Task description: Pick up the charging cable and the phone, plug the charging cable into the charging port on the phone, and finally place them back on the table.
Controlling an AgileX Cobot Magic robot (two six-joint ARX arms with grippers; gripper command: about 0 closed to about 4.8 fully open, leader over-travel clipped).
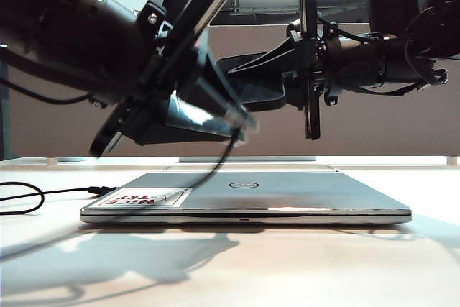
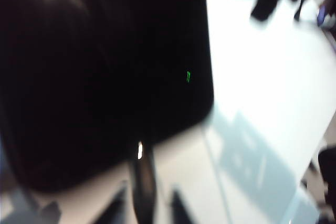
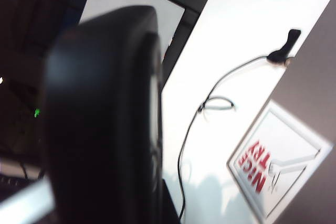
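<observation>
Your right gripper [image 1: 310, 70] clamps the phone [image 1: 310, 116] upright above the laptop [image 1: 287, 195]; your left gripper [image 1: 241, 116], opening unclear, carries the charging cable [image 1: 215, 167] beside it. Plugging and set-down remain.

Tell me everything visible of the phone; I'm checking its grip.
The phone is a flat, glossy black slab with rounded corners, upright in mid-air above the laptop, its broad face showing to the exterior camera. The right gripper is clamped on it. The left gripper sits beside it, and the charging cable has its silvery tip at the phone's edge; whether it is seated cannot be told.
</observation>
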